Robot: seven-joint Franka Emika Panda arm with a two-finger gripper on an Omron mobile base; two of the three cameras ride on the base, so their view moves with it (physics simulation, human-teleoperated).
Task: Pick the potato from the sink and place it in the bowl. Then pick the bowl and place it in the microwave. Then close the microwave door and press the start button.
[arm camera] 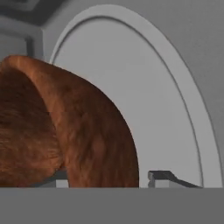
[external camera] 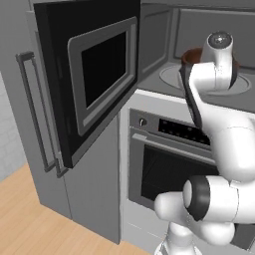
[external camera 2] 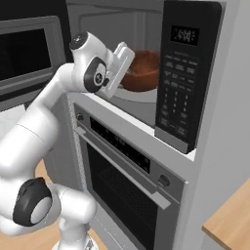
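Bowl [external camera 2: 141,71] sits inside microwave [external camera 2: 188,73], on turntable [arm camera: 153,113]. Gripper [arm camera: 109,177] straddles the bowl rim, fingertips either side; grip or release, cannot tell. Door [external camera: 89,79] open at 9 o'clock. Advice: release fully, back straight out, avoid dragging the rim.

Built-in oven [external camera: 164,164] below, dark glass door, bar handle [external camera 2: 122,168], round knob [external camera 2: 163,181]. Tall grey cupboard door [external camera: 30,124] at left, long handles. Wood floor [external camera: 30,219]. Wooden countertop corner [external camera 2: 229,219].
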